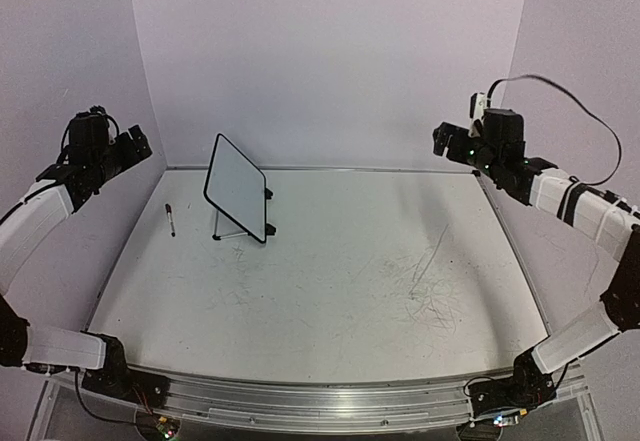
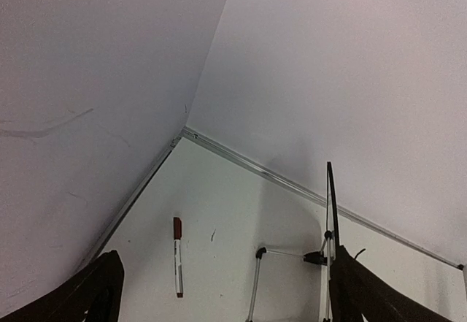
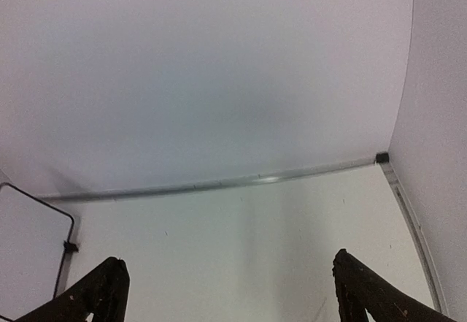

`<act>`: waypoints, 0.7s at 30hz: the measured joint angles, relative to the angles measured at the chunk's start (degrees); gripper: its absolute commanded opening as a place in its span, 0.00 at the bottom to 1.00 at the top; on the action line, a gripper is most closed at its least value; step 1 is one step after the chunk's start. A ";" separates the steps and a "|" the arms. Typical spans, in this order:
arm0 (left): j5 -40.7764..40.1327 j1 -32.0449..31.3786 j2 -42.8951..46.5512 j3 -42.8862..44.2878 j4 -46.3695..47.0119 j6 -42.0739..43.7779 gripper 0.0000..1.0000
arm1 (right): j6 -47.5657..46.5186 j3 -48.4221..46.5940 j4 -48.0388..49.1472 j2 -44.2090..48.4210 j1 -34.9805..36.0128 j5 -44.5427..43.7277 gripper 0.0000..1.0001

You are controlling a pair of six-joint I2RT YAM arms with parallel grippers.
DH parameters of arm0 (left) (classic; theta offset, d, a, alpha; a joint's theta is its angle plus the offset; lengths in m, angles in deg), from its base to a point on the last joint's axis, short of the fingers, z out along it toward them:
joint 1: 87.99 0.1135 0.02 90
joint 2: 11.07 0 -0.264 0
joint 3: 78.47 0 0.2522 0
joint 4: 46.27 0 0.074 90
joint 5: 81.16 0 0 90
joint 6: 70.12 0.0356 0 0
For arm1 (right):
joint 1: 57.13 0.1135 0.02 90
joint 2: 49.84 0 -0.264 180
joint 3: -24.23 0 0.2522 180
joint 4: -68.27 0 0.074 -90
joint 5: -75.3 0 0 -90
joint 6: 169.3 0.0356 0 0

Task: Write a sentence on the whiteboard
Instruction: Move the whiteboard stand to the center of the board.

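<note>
Pale walls close off the back and both sides of a scuffed white table (image 1: 330, 301), which has a thin metal rim running along its edges.

One whiteboard (image 1: 237, 189) stands on the table's back left part. It leans back on a wire stand (image 2: 257, 282), and its face looks plain white from above. One pen (image 1: 171, 219) lies flat just left of the whiteboard, apart from it and near the table's left rim. A patch of grey scribbles (image 1: 432, 286) marks the tabletop well to the right of the whiteboard and nearer the front.

Two arms are in view, each with one gripper. The left gripper (image 1: 138, 145) hangs in the air left of the whiteboard and above it, close to the left wall. Its jaws are spread wide and hold nothing. The right gripper (image 1: 443, 139) hangs well to the right of the whiteboard, by the right wall, and its jaws are likewise released and empty.

A broad stretch of bare tabletop lies in front of the whiteboard and to its right. Behind the whiteboard only a narrow strip separates it from the back rim.
</note>
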 measured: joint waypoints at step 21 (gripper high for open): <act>5.72 1.00 -7.44 -6.53 -5.68 -12.58 0.99 | -0.11 -1.02 -7.83 -7.57 0.71 4.42 0.98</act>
